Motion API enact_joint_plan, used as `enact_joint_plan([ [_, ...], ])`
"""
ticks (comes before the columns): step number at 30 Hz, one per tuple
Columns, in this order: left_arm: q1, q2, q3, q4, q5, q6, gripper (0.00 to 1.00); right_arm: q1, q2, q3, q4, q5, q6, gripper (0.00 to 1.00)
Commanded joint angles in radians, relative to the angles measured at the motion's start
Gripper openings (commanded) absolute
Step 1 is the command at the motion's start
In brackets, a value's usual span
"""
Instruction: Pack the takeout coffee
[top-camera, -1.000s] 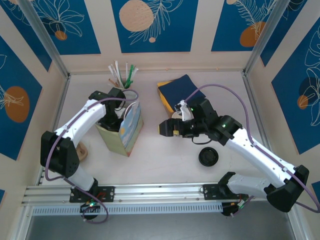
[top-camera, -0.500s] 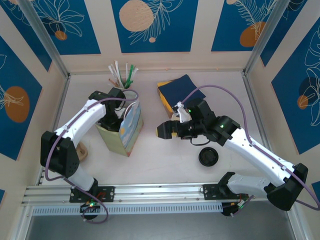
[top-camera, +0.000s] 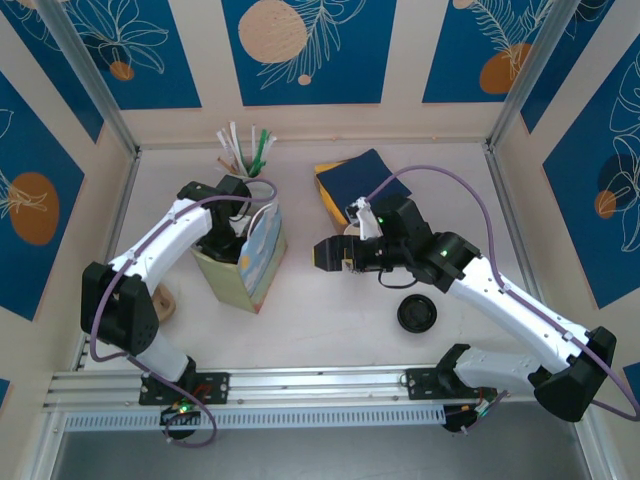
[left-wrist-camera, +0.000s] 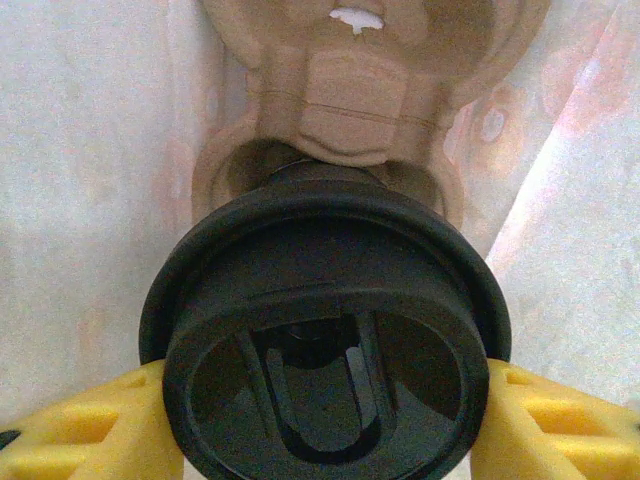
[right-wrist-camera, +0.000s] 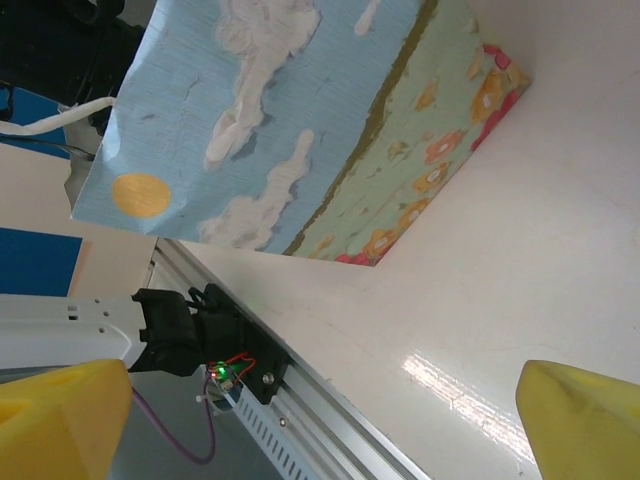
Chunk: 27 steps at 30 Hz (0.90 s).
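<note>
Reaching down into the open top of the gift bag (top-camera: 262, 255) on the left of the table (top-camera: 330, 330), the left gripper (left-wrist-camera: 320, 430) clasps the takeout coffee (left-wrist-camera: 320, 300). Its yellow fingers (left-wrist-camera: 80, 425) press against either side of the cup's round black lid. In the left wrist view the cup is inside the bag, above a brown moulded-pulp cup carrier (left-wrist-camera: 355, 100), with the bag's pale walls on both sides. Whether its base already sits in one of the carrier's wells cannot be told.

The right gripper (top-camera: 332, 255) hovers over the middle of the table, just right of the bag, with its jaws spread wide and nothing between them. A loose black lid (top-camera: 416, 314) lies on the table nearer and to the right. A stack of navy napkins (top-camera: 360, 180) lies farther back, and a bundle of cutlery (top-camera: 243, 148) rests just behind the bag.
</note>
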Motion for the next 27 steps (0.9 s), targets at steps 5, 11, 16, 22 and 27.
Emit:
enact_joint_plan([
  [5,0.026,0.054,-0.053,0.017,-0.036,0.024,0.48,0.007,0.002,-0.001,0.03,0.023,-0.021,0.99],
  [11,0.027,0.052,-0.056,0.018,-0.034,0.025,0.48,0.007,0.006,-0.001,0.031,0.018,-0.016,0.99],
  [16,0.027,0.055,-0.056,0.02,-0.03,0.026,0.48,0.007,0.007,-0.002,0.03,0.019,-0.013,0.99],
  [22,0.029,0.052,-0.057,0.02,-0.033,0.025,0.48,0.008,0.006,-0.003,0.027,0.021,-0.014,0.99],
  [27,0.029,0.052,-0.057,0.02,-0.031,0.026,0.48,0.008,0.009,-0.003,0.027,0.02,-0.009,0.99],
])
